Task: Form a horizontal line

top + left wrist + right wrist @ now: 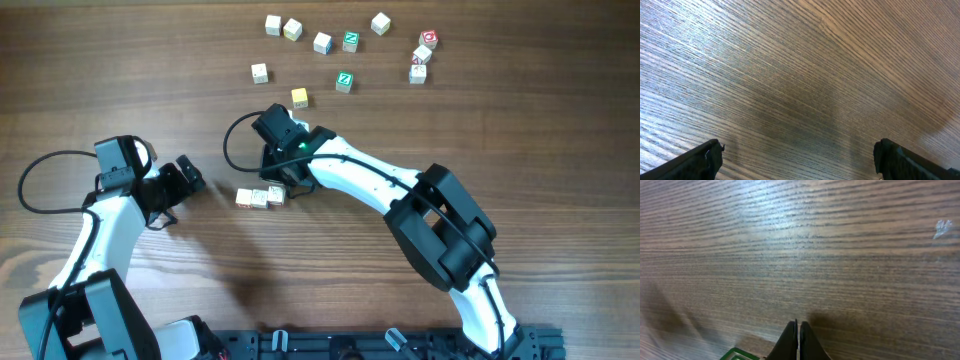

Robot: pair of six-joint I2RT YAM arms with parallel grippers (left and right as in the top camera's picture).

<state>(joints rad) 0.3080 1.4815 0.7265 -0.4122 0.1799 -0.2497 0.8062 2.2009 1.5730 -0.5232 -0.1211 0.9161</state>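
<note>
Overhead, the right claw (pixel 287 178) reaches in across the table (pixel 520 120) with its black fingers pressed together, and I can't see it holding anything. The row (pixel 260 197) of three pale cubes lies just below and a little left of that claw's tip. The cubes touch side by side, and the one nearest the tip looks to sit a shade higher than the other two. Whether the tip touches that end cube I can't tell. The left claw (pixel 190 172) sits off to the row's other side, apart from it, with its jaws spread and nothing between them. Loose cubes (pixel 344 81) are scattered on the far side of the right claw, well apart from the row. A yellow-topped one (pixel 299 97) is the closest, just beyond the claw's wrist. Left wrist view: the left claw (pixel 799 159) shows only its two dark fingertips (pixel 700 161) at the bottom corners, set wide apart over bare wood grain, and no cube shows anywhere ahead of it. Right wrist view: the right claw (pixel 798 341) comes up from the bottom edge as two thin fingers (pixel 789 342) closed flat against each other, with only a hairline between them. A green-edged corner (pixel 740 355) peeks in just left of the fingers at the frame's bottom edge. I can't say what it belongs to, and the row can't be made out ahead of the claw, only wood.
</note>
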